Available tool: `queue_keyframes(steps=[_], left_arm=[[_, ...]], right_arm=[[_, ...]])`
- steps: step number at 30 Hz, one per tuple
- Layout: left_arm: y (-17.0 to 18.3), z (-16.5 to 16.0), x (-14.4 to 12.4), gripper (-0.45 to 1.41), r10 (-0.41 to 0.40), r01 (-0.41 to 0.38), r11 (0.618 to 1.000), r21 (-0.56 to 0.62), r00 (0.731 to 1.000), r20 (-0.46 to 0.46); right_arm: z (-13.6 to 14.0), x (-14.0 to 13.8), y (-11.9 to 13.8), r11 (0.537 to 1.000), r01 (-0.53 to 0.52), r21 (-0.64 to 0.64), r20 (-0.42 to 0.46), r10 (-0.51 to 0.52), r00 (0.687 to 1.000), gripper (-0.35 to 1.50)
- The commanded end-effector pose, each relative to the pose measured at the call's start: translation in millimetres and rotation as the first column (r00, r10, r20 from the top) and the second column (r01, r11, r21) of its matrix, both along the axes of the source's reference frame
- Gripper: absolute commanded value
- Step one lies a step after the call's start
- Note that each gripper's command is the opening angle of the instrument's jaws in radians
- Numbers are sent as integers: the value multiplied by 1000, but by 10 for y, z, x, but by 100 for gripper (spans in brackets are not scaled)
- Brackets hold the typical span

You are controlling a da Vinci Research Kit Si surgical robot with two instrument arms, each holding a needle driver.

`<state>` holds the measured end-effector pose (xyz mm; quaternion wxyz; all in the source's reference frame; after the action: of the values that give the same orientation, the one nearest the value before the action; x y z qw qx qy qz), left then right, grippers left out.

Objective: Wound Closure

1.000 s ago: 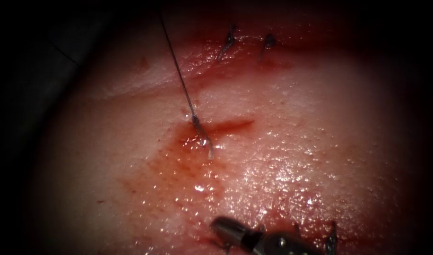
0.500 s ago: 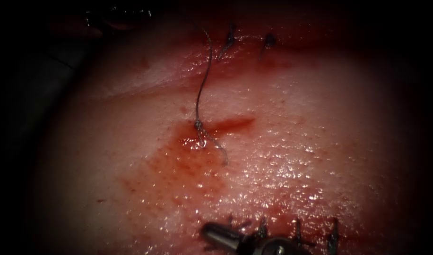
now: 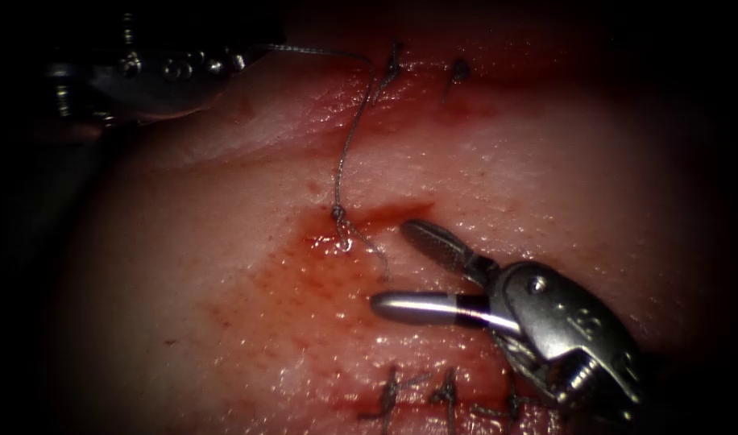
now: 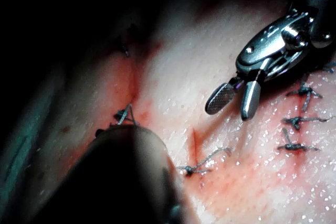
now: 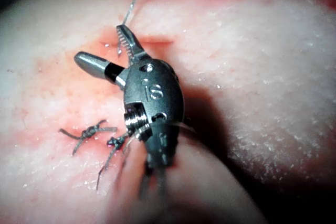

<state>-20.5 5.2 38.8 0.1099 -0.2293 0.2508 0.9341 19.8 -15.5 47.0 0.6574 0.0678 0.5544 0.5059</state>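
- Right gripper (image 3: 393,270) in from the near right, jaws wide apart over the tissue (image 3: 546,177), nothing held between them; it has come up from the near edge within the last second
- One jaw tip lies close to the right end of the short cut (image 3: 397,213), the other nearer, just beyond the knot's free tail; in the right wrist view the knot and its tail show between the same gripper's open jaws
- Left gripper (image 3: 224,68) at far left, in shadow, clamped on the thread (image 3: 345,153); a second ago this strand ran taut and straight, now it bows slack
- Thread runs from those jaws rightward, then curves down to a knot (image 3: 337,213) at the left end of the cut, short tail trailing toward the near right
- Red fluid (image 3: 321,242) pooled around knot and cut, staining the tissue to the near left
- Finished stitches: a row (image 3: 445,396) along the near edge by the right tool's wrist, two more (image 3: 393,64) at the far edge
- Left wrist view: right gripper (image 4: 233,103) spread open above the tissue, knot (image 4: 190,169) with its tail just nearby
- Needle: cannot tell where it is
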Motion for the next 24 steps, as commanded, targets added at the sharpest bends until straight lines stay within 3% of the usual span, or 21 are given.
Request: queue_keyframes(steps=[1, 14, 24], left_arm=[[1, -2, -6, -45, 0, 0, 1000, -7, 1000, 2], [-20, -64, -12, -45, -5, 5, 998, -58, 1000, 8], [-32, -87, -14, -45, 3, -3, 997, -72, 1000, 4]], right_arm=[[16, 6, 7, 1000, 0, 0, 3, 0, 1000, 130], [64, 39, 24, 997, 64, -37, 79, -61, 995, 136], [75, 66, 34, 988, 107, -112, 105, -95, 990, 136]])
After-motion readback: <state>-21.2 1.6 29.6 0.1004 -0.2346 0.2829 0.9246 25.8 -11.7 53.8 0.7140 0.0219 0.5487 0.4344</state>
